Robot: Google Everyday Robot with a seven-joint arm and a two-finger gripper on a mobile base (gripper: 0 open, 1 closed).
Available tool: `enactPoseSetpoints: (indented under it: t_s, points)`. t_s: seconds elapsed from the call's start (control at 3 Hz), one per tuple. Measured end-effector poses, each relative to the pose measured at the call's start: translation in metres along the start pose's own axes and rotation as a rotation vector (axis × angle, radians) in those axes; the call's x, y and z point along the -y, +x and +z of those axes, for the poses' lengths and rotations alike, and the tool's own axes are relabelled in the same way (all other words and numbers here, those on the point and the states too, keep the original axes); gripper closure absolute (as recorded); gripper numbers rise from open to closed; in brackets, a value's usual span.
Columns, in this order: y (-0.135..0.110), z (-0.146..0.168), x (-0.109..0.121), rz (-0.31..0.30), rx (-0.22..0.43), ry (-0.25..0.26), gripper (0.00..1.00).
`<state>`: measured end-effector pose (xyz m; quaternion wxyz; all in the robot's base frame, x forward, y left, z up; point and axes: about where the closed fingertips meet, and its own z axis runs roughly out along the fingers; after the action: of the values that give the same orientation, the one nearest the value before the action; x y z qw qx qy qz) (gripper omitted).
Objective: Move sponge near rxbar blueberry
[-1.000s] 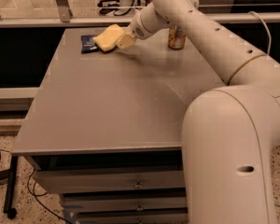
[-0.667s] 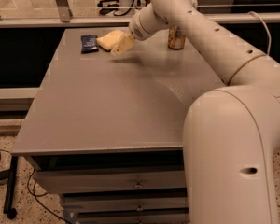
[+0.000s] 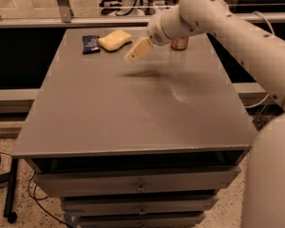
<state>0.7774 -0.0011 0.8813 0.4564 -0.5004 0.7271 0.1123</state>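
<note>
The pale yellow sponge (image 3: 115, 40) lies flat at the far left of the grey table (image 3: 133, 113). The dark navy rxbar blueberry (image 3: 90, 43) lies just left of it, with a small gap between them. My gripper (image 3: 137, 52) hangs above the table a little to the right of the sponge, pointing down and to the left. It is open, holds nothing and is clear of the sponge.
A copper-coloured drink can (image 3: 179, 43) stands at the far right of the table, partly hidden behind my arm (image 3: 213, 13). A metal railing (image 3: 61, 4) runs behind the table. Drawers (image 3: 140, 186) sit under its front edge.
The gripper has let go of the sponge, which now rests beside the bar. The gripper has pulled back to the right and up, away from the sponge.
</note>
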Motion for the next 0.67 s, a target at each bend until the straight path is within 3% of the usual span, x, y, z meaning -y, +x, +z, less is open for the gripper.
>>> enactPoseSetpoints:
  t_s: [0.33, 0.67]
  points:
    - [0.015, -0.036, -0.042, 0.013, 0.084, -0.056, 0.00]
    - [0.025, -0.063, -0.091, 0.039, 0.224, -0.147, 0.00]
